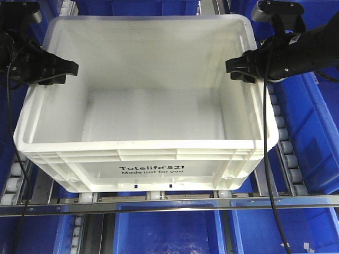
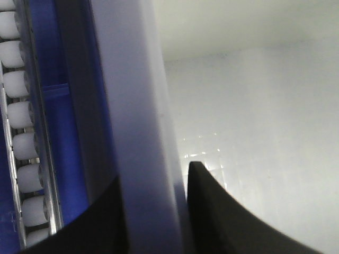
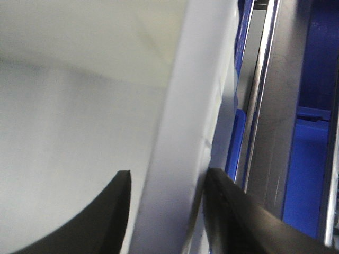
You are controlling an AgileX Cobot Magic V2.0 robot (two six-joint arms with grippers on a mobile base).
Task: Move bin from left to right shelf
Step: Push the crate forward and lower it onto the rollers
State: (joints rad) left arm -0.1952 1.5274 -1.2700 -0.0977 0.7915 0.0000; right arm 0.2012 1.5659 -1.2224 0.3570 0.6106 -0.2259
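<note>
The white bin fills the middle of the front view, its black "Totelife 521" print facing me. It rests on the roller shelf, open and empty inside. My left gripper straddles the bin's left rim, one finger inside and one outside. In the left wrist view the rim runs between the left gripper's fingers. My right gripper straddles the right rim. In the right wrist view the rim sits between the right gripper's fingers, the outer finger touching it.
Blue bins stand at the right and on the lower level. White rollers line the shelf lanes, also seen in the left wrist view. A metal rail crosses the shelf front. A metal post stands beside the right rim.
</note>
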